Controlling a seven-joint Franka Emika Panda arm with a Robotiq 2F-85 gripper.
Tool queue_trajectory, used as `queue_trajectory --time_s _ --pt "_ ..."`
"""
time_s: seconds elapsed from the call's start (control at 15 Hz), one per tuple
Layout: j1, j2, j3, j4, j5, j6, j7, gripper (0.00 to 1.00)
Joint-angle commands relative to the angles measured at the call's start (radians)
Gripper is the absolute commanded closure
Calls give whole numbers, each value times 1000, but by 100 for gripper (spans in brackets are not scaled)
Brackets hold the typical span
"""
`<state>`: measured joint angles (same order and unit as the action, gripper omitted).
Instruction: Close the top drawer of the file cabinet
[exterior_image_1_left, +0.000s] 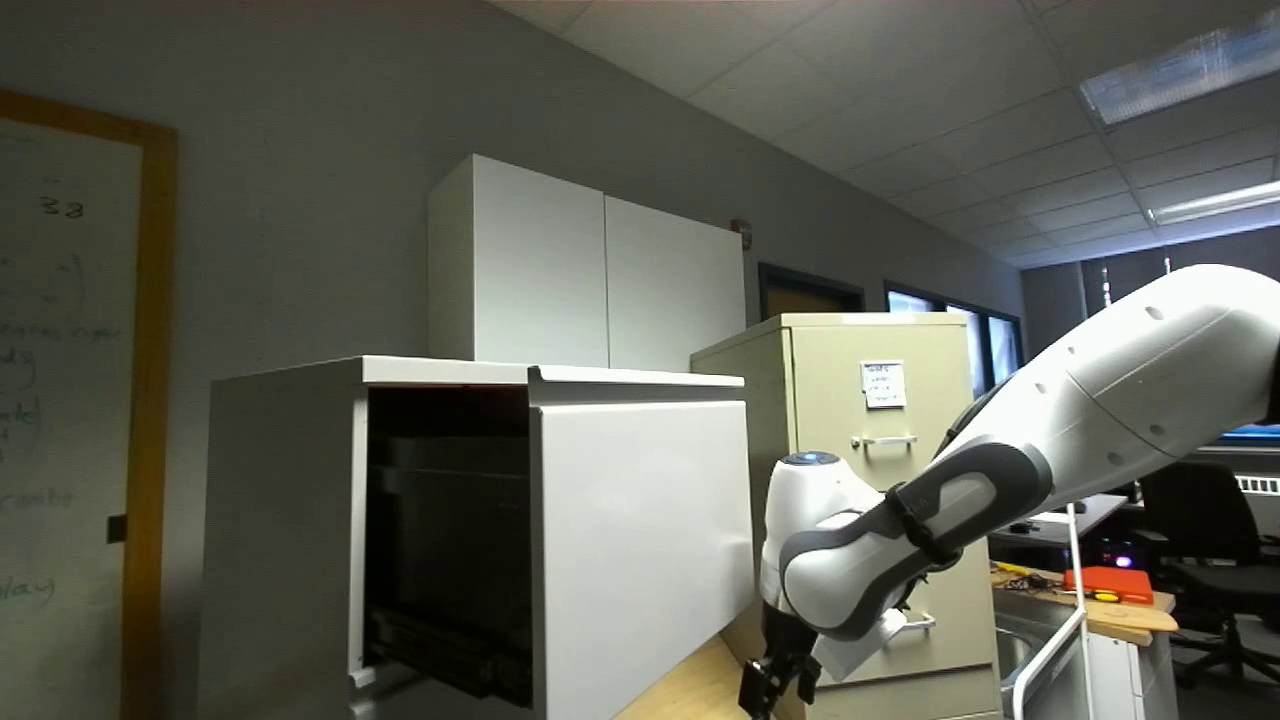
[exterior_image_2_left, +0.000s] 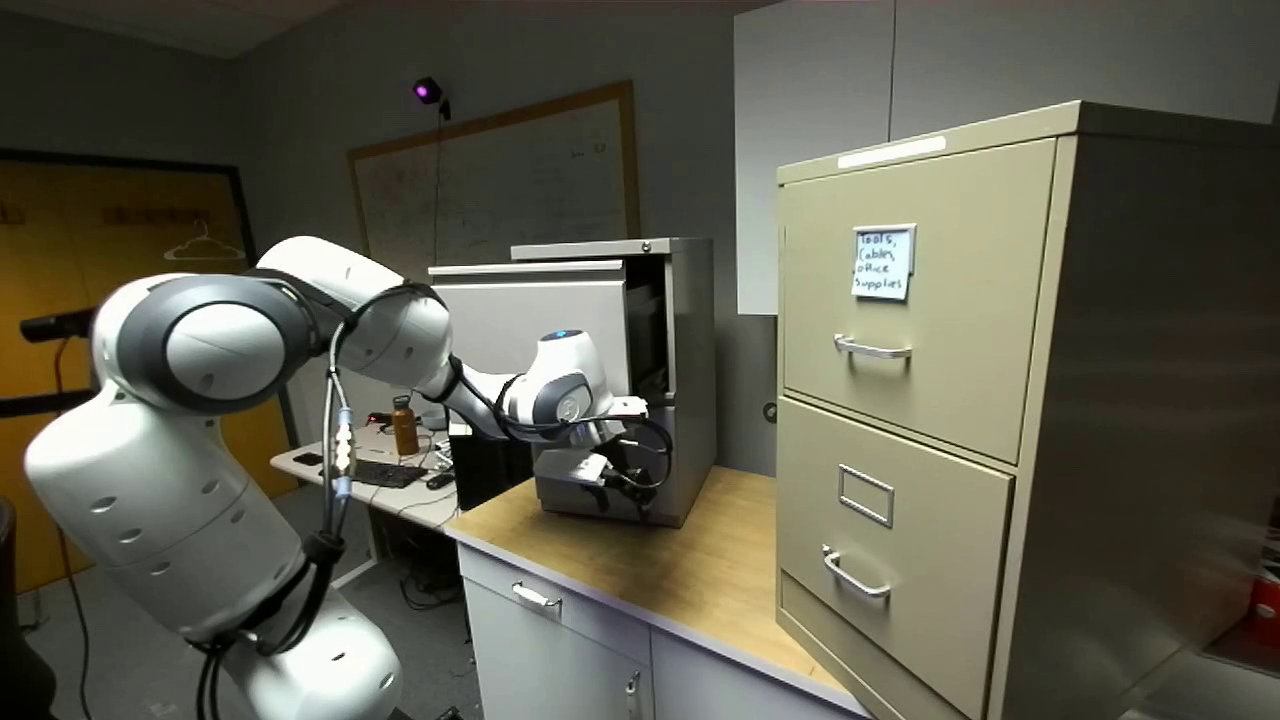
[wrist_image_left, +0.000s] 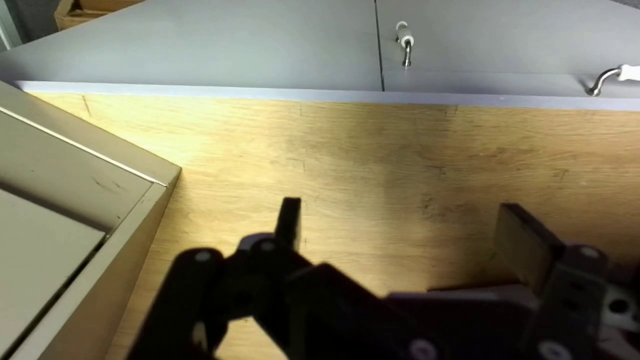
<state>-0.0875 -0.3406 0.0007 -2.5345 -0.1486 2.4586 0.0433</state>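
Nearest in an exterior view, on its left, is the white and grey jointed robot arm (exterior_image_2_left: 225, 350), with black straps and cables running along it. Near on the right stands the beige metal cabinet (exterior_image_2_left: 980, 400) with metal handles; a handwritten paper label (exterior_image_2_left: 882, 262) on its upper drawer reads "Tools, Cables, office supplies".

Further in, the black metal gripper (wrist_image_left: 402, 220) points down over the light-brown wood-grain surface (wrist_image_left: 360, 150). Its jaws are apart, with wood grain showing between them in the wrist view. The surface tops a pale grey cupboard (exterior_image_2_left: 560, 650) with curved metal handles.

Beyond the gripper, at the back of the surface, is the large boxy pale grey-white metal file cabinet (exterior_image_2_left: 692, 400). Its wide, flat-fronted, pale grey metal top drawer (exterior_image_1_left: 645, 530) stands pulled out; in both exterior views the dark inside shows between the front and the cabinet body. The wrist of the arm overlaps the drawer front in view; I cannot tell whether they touch.

Farthest are a white two-door cupboard (exterior_image_1_left: 605, 275) on the grey wall and a whiteboard (exterior_image_1_left: 65, 400) in a yellow-brown wooden frame.
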Motion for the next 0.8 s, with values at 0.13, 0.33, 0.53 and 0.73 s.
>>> queue_trajectory --time_s 0.13,0.33,0.53,0.73 --pt "-14 -106 3 -5 -29 -30 18 0" --pt "-19 -174 -2 -8 -26 -45 4 0" --pt "-22 -253 0 -9 -25 -42 0 7" --pt "-11 -312 2 1 -14 -24 -12 32"
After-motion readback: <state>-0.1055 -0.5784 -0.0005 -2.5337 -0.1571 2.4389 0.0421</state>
